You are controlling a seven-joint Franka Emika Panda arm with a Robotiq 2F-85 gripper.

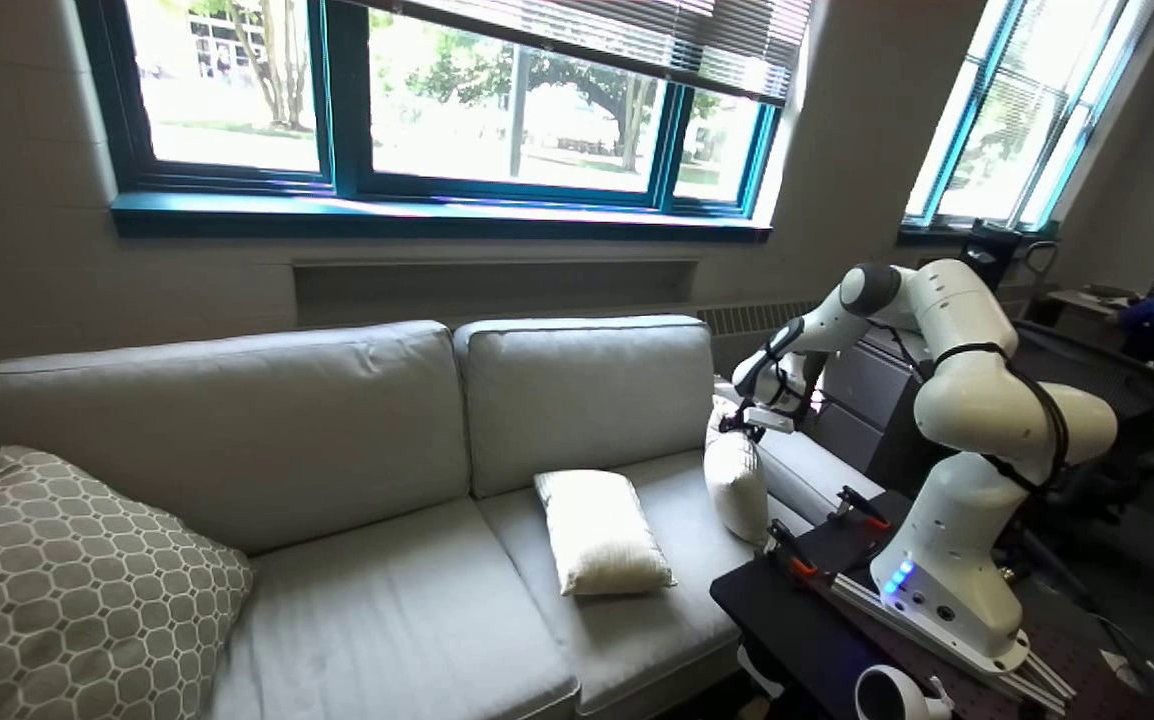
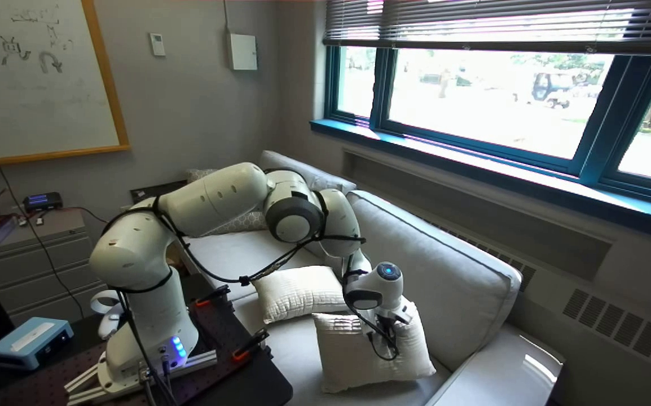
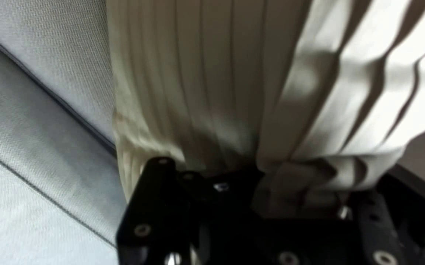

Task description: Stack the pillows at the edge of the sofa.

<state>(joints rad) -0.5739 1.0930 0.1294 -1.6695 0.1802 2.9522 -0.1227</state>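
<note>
One cream pillow (image 1: 737,490) stands on edge against the padded arm at the end of the sofa (image 1: 367,610). In an exterior view the same pillow (image 2: 353,355) is tilted, its upper corner at the gripper (image 2: 388,332). In the wrist view the pleated pillow (image 3: 212,73) fills the middle, and its bunched fabric sits between the jaws of the gripper (image 3: 278,184). My gripper is shut on this pillow; the fingertips are partly hidden in dark folds. The second cream pillow (image 1: 602,535) lies flat on the seat beside it, also seen in an exterior view (image 2: 300,293).
A larger patterned cushion (image 1: 87,590) leans at the sofa's far end. The sofa's back cushion (image 2: 432,248) rises behind the pillows. The black robot table (image 1: 787,610), with orange-tipped clamps (image 1: 792,550), stands at the sofa's front. A window and wall are behind the sofa.
</note>
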